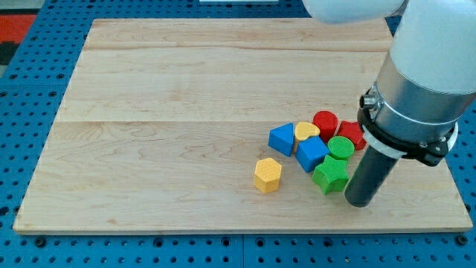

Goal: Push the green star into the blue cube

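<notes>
The green star (330,176) lies on the wooden board (186,112) at the view's lower right, touching the blue cube (312,153) on the cube's lower right side. My tip (360,202) rests on the board just to the right of and slightly below the green star, very near it. The rod rises up into the grey and white arm at the view's right.
A cluster surrounds the cube: a blue triangular block (282,138), a yellow heart (306,132), a red cylinder (325,123), a green cylinder (341,147) and a partly hidden red block (352,134). A yellow hexagon (267,175) lies apart at lower left.
</notes>
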